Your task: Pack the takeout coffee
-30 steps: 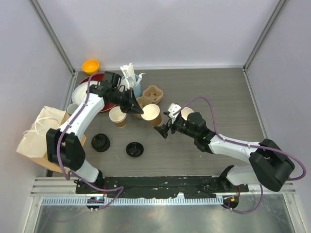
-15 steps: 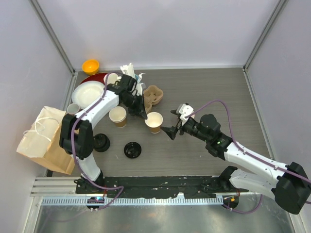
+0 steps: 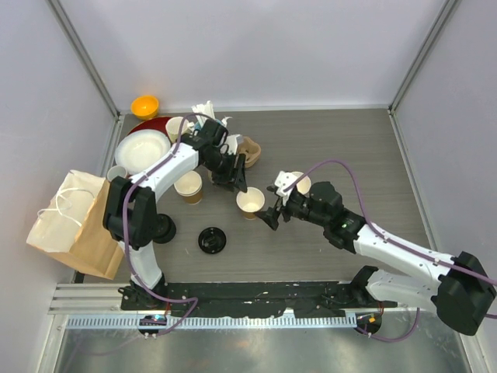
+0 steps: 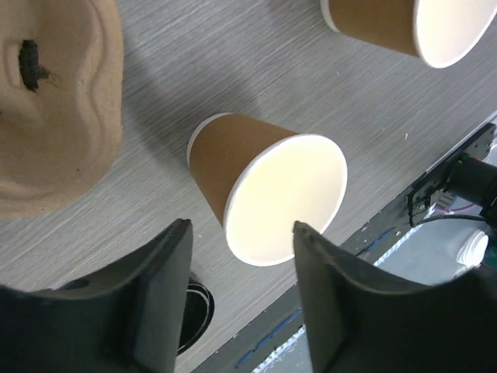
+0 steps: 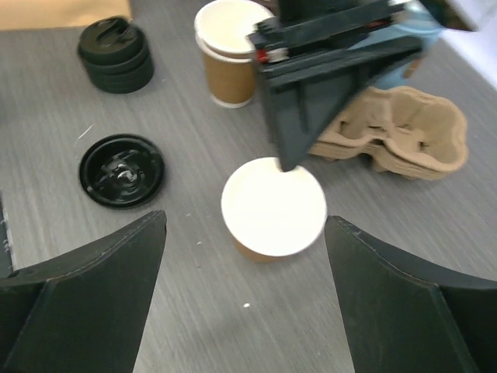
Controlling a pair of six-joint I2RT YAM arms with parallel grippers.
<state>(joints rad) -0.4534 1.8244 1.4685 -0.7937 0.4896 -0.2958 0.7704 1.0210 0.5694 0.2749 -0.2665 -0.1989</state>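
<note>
The middle cup (image 3: pixel 250 203) is standing upright with no lid on, around the middle of the table (image 3: pixel 349 148), just on the near side of the pulp carrier (image 3: pixel 247 151). The left pincer (image 3: pixel 237 185) hangs over its far-left side, fingers (image 4: pixel 159 291) spread apart and holding nothing. From the right wrist cam its tip sits right at the cup's far rim, and I can't tell if it's actually touching. The right pincer (image 3: pixel 272 216) is just right of the same cup, also wide open, with both fingers (image 5: pixel 93 295) clear of the paper. Another open cup (image 3: pixel 189 186) stands to the left, and a third cup (image 3: pixel 300 182) peeks out on the right, behind the right arm. One loose lid (image 3: pixel 213 239), black, lies flat near-left of the middle cup. A stack of lids (image 3: pixel 161 228) sits further left, beside the brown paper bag (image 3: pixel 70 225) at the table's left edge.
</note>
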